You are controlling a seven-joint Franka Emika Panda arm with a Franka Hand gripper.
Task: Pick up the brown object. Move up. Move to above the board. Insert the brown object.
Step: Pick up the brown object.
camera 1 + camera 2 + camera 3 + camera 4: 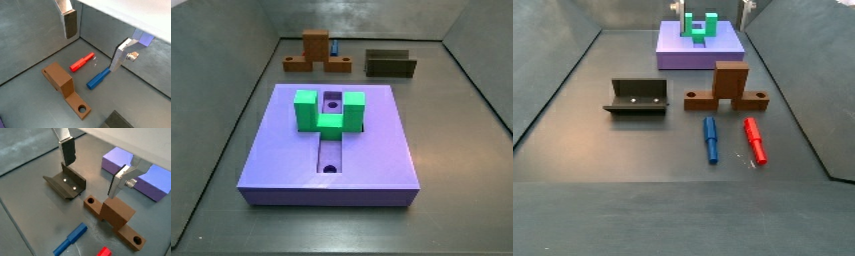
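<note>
1. On the grey bench, taking the large flat lavender-purple rectangular board as the landmark and reading a side view from left to right: a dark olive U-shaped block lies well short of the board and off to its left.
2. Next comes the orange-brown T-shaped block, the brown object, resting on the bench between the board and the two pegs, apart from the board.
3. Beyond it, farther from the board, lie a blue peg and then a red peg, side by side and not touching.
4. A green U-shaped block already sits on the board over its central groove.
5. The gripper hovers above the bench near the board's edge, its jaws spread wide and holding nothing; the brown object lies just off to one side of them, not between them.
6. The brown object looks rigid and solid, probably light, with smooth faces that might slip a little. I judge the raised middle block the best place to grip, pads on its two flat sides.
</note>
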